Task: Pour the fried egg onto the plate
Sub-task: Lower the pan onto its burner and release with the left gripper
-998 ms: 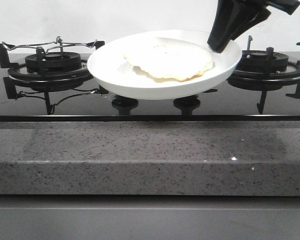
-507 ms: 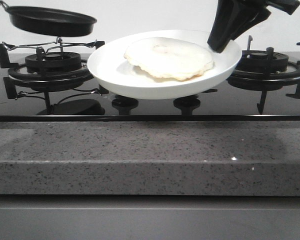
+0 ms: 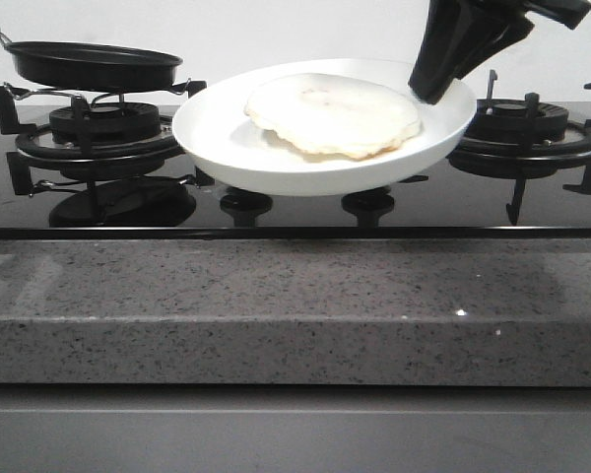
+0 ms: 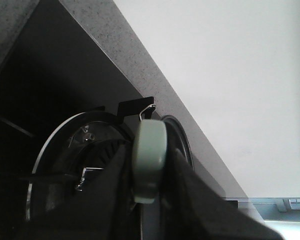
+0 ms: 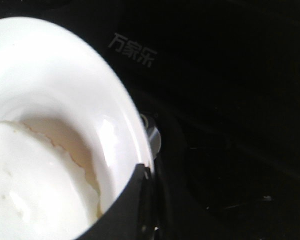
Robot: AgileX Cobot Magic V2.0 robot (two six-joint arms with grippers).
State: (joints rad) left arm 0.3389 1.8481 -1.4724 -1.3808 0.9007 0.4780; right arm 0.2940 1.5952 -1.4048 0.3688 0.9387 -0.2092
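The white plate (image 3: 276,148) hangs tilted above the middle of the hob, with the fried egg (image 3: 333,115) lying in it. My right gripper (image 3: 433,84) is shut on the plate's right rim; in the right wrist view its fingers (image 5: 125,210) clamp the rim of the plate (image 5: 65,85) beside the egg (image 5: 30,185). The black frying pan (image 3: 91,65) sits level just above the left burner (image 3: 103,128). My left gripper (image 4: 150,200) is shut on the pan's pale green handle (image 4: 150,155); the gripper itself is out of the front view.
The right burner (image 3: 527,133) with its black grate stands behind the plate's right edge. Two black knobs (image 3: 244,204) sit under the plate. A speckled grey counter edge (image 3: 295,305) runs along the front of the glossy black hob.
The black pan came into view at the upper left and has moved down towards the left burner. The plate, the egg and my right gripper have not moved.
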